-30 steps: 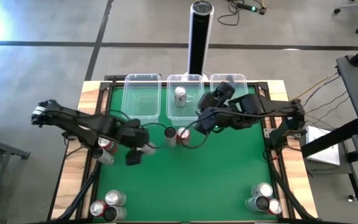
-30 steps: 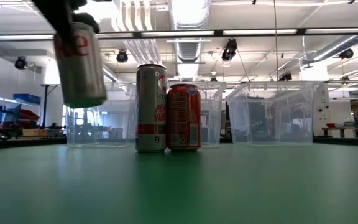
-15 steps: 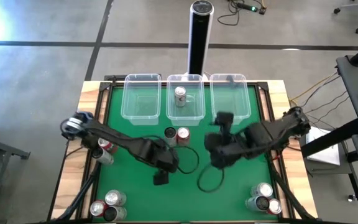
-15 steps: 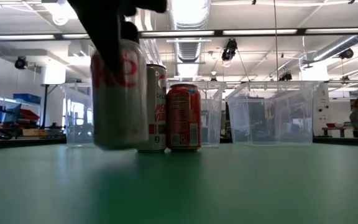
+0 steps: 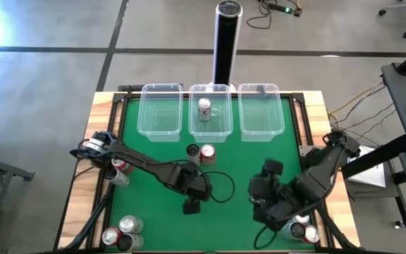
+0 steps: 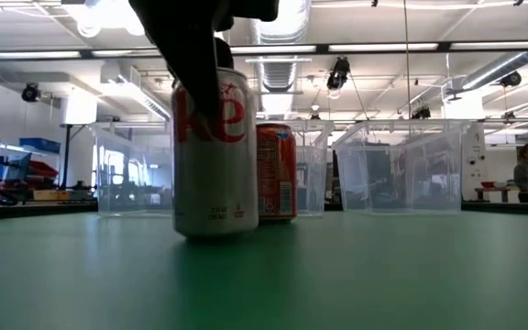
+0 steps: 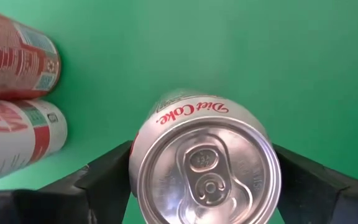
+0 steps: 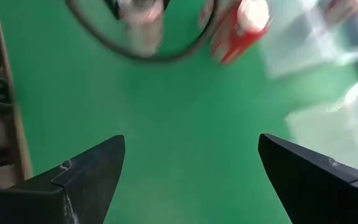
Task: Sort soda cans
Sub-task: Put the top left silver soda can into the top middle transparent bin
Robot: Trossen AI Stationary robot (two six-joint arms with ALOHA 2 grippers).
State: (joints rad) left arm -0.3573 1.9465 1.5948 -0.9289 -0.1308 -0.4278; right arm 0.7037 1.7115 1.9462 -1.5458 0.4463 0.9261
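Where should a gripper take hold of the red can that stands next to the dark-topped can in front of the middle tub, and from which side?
Grip the red can on its round side wall, coming from above, with one finger toward the tubs and one toward the table's front. It stands upright, and the dark-topped can touches or nearly touches its left side, probably leaving no room there.

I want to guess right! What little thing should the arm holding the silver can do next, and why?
Probably open the left pincer and lift away. Its fingers clamp the silver-white Diet Coke soda can, which in the low view looks upright with its base on the green table mat. The right pincer is open, empty.
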